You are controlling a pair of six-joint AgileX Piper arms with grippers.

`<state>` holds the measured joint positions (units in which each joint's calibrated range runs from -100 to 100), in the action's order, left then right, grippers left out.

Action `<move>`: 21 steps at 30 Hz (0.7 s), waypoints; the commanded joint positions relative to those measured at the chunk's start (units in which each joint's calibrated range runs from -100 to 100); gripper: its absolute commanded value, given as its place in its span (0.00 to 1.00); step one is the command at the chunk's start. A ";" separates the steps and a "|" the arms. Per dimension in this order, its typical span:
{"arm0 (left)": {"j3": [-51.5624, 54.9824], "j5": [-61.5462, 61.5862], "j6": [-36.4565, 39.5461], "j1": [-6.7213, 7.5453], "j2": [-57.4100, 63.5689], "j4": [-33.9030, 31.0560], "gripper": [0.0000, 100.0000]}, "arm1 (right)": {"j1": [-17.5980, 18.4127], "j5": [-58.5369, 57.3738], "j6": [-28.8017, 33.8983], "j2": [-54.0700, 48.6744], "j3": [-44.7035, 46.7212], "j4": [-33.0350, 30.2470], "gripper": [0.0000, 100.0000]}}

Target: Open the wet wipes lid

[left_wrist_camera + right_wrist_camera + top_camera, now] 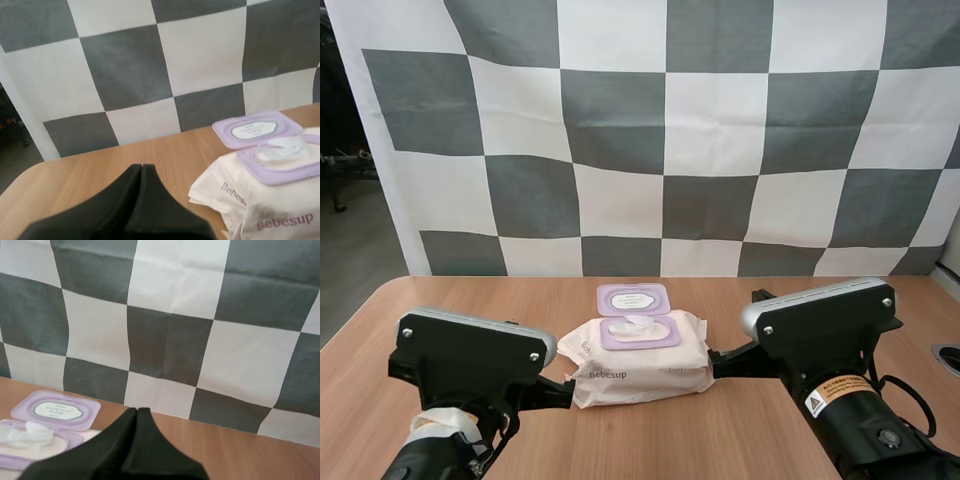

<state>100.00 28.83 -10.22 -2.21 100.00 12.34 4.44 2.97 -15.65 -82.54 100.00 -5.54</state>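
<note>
Item: pack of wet wipes (640, 372), lower centre of high view, on desk (740, 435), between both arms; lid (633, 299) flipped back, wipe (638, 324) exposed. Tools: left pincer (141, 169), right pincer (136, 412), both closed tight, empty. Status: opening judged done; next move calls only for withdrawal.

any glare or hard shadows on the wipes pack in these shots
High view: even light, no glare on the soft white wet wipes pack, a faint shadow under its near edge. Left wrist view: greyish shade on the pack's near side. Right wrist view: the open lilac plastic lid shows no glare.
</note>
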 commanded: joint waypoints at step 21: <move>0.00 0.55 20.87 0.82 0.00 -11.31 0.00 | -0.50 -21.20 -0.28 -17.46 0.00 -0.28 0.00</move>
<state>100.00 29.59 10.63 -1.41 100.00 1.05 4.06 -17.79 -15.89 -100.00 100.00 -5.90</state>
